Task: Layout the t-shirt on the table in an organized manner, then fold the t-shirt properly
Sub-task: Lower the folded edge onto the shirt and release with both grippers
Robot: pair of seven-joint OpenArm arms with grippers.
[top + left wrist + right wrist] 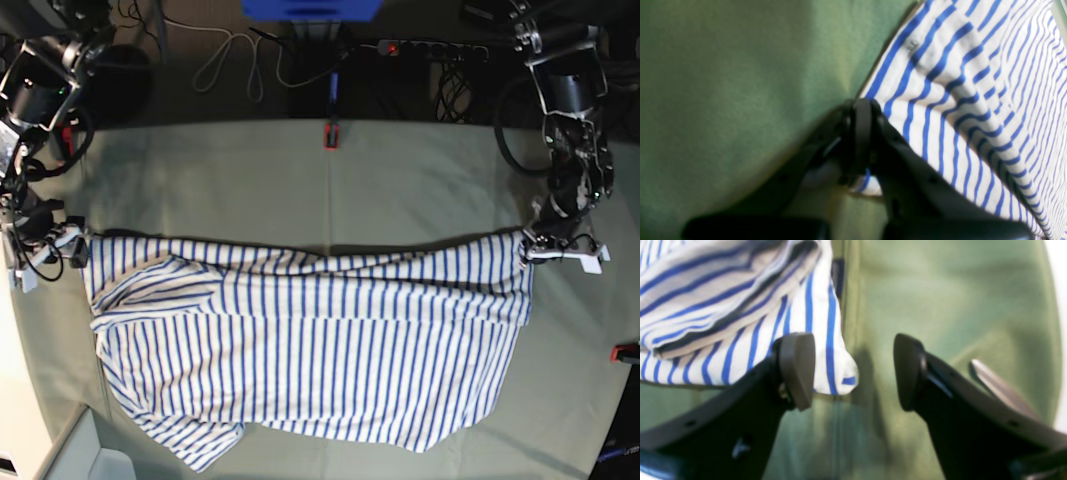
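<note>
I see the t-shirt (310,350) spread across the near half of the table (330,185), wrinkled along its far edge. My left gripper (860,133) is clamped on the shirt's far right corner, fabric pinched between the pads. My right gripper (853,371) sits at the far left corner with jaws spread apart, one fingertip (796,368) above the cloth, grasping nothing.

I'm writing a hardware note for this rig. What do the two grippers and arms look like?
Both grippers are matte black. The right gripper has two long tapering fingers ending in rounded dark-grey pads. The left gripper looks the same build. In the base view, black cables loop along both arms.
</note>
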